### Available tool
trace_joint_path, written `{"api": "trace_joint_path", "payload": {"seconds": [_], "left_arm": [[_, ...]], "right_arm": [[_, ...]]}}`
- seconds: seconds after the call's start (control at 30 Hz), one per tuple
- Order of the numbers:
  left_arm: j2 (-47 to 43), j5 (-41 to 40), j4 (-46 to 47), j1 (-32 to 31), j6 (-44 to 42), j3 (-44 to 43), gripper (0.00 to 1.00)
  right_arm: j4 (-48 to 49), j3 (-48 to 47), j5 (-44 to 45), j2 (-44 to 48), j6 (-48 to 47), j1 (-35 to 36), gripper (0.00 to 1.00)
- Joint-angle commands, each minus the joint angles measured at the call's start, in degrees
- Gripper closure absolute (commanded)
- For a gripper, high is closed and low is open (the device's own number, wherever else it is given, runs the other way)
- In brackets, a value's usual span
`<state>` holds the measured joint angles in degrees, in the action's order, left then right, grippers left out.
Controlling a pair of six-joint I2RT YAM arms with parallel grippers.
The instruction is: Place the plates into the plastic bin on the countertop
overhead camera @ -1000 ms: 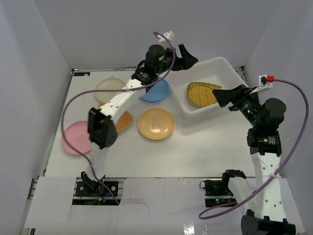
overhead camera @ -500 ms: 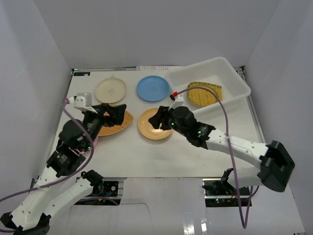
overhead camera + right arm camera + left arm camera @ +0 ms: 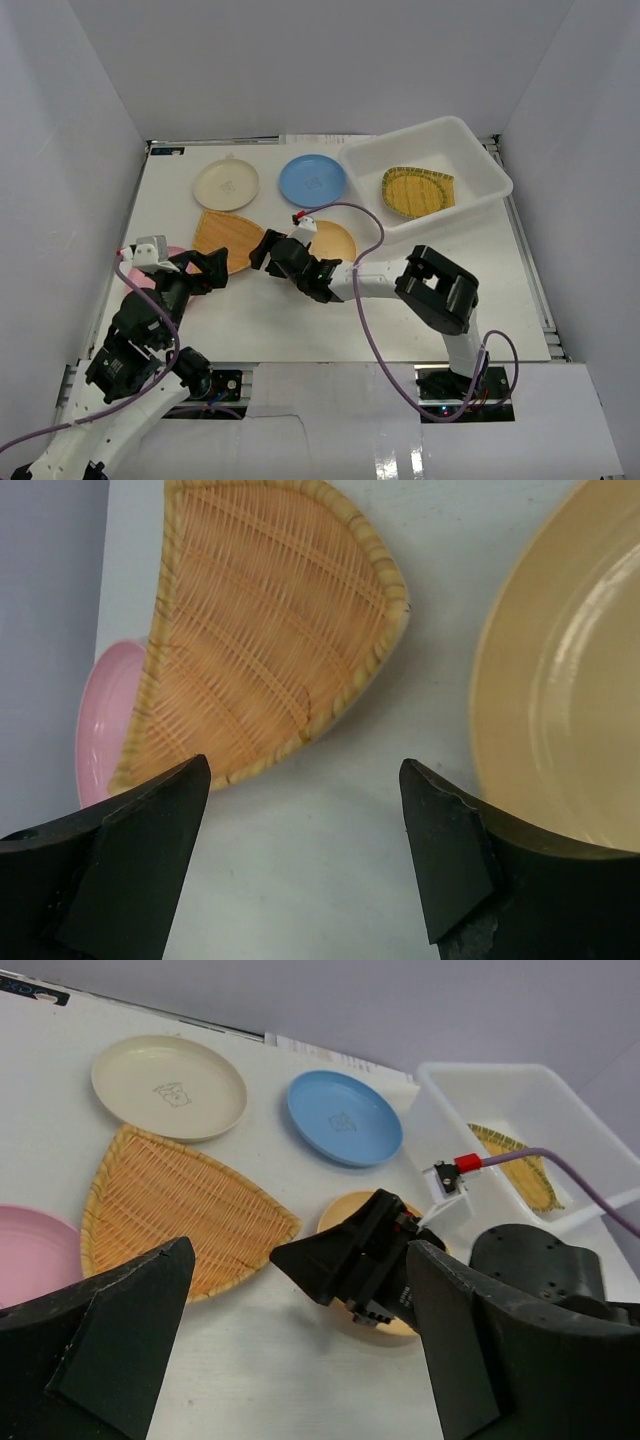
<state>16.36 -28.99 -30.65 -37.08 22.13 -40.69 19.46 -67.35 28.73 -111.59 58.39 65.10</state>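
The white desk (image 3: 450, 290) carries one plastic bin (image 3: 372, 180) at upper right, with one woven tray (image 3: 417, 191) lying in it. A second one, the fan-shaped tray (image 3: 228, 238), lies left of centre. There are four glossy plates on the desk: cream plate (image 3: 226, 184), blue plate (image 3: 312, 180), orange-yellow plate (image 3: 337, 238) and pink plate (image 3: 30, 1252). From overhead the left arm mostly hides the pink one. The left wrist view shows small emblems on the cream and blue plates, and a dark label (image 3: 30, 987) too small to read. The left hand (image 3: 207, 270) is spread wide and holds nothing. The right hand (image 3: 302, 770) gapes empty between the fan-shaped tray and the orange-yellow plate.
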Motion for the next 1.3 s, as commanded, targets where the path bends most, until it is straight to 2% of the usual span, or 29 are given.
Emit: {"api": "trace_joint_path", "payload": {"seconds": [0.0, 0.23, 0.57, 0.7, 0.73, 0.8, 0.87, 1.0, 1.1, 1.13, 1.2, 1.27], "left_arm": [[-3.4, -1.9, 2.4, 0.3, -0.2, 1.7, 0.02], [-5.6, 3.5, 3.2, 0.2, -0.4, 2.5, 0.02], [-6.4, 3.2, 3.7, 0.0, -0.4, 2.7, 0.02], [-6.4, 3.0, 3.7, -0.2, -0.5, 2.8, 0.02], [-6.3, 3.0, 3.7, -0.2, -0.5, 2.8, 0.02], [-5.8, 2.8, 3.7, -0.2, -0.4, 2.7, 0.02], [-5.4, 2.7, 3.7, -0.2, -0.3, 2.7, 0.02], [-4.5, 3.0, 3.7, -0.2, -0.7, 2.7, 0.02], [-3.8, 2.9, 3.7, -0.2, -0.9, 2.6, 0.02], [-3.5, 2.8, 3.7, -0.2, -0.9, 2.5, 0.02], [-3.2, 2.3, 3.6, -0.2, -1.0, 2.4, 0.02], [-2.6, 1.6, 3.3, -0.2, -1.3, 1.8, 0.02]], "right_arm": [[1.5, -7.0, 3.4, -3.6, 5.7, 0.8, 0.18], [-0.7, -13.5, 3.7, -11.6, 11.2, 1.0, 0.23], [-0.7, -16.6, 2.9, -17.5, 16.0, 0.6, 0.29], [2.1, -16.2, 3.7, -18.4, 16.0, 0.1, 0.38], [3.3, -15.8, 3.8, -18.5, 16.1, -0.2, 0.47], [4.7, -14.3, 4.0, -18.4, 17.1, -0.5, 0.51], [7.2, -12.9, 4.3, -17.9, 17.5, -0.9, 0.63], [9.8, -9.3, 5.5, -14.0, 15.1, -0.9, 0.72], [13.4, -6.4, 6.3, -10.4, 13.0, -0.7, 0.81], [14.0, -6.0, 6.9, -9.5, 11.2, -0.5, 0.88], [17.1, -4.8, 7.1, -6.8, 9.3, -0.4, 0.92], [19.2, -3.4, 7.4, -4.1, 5.8, -0.2, 0.92]]}}
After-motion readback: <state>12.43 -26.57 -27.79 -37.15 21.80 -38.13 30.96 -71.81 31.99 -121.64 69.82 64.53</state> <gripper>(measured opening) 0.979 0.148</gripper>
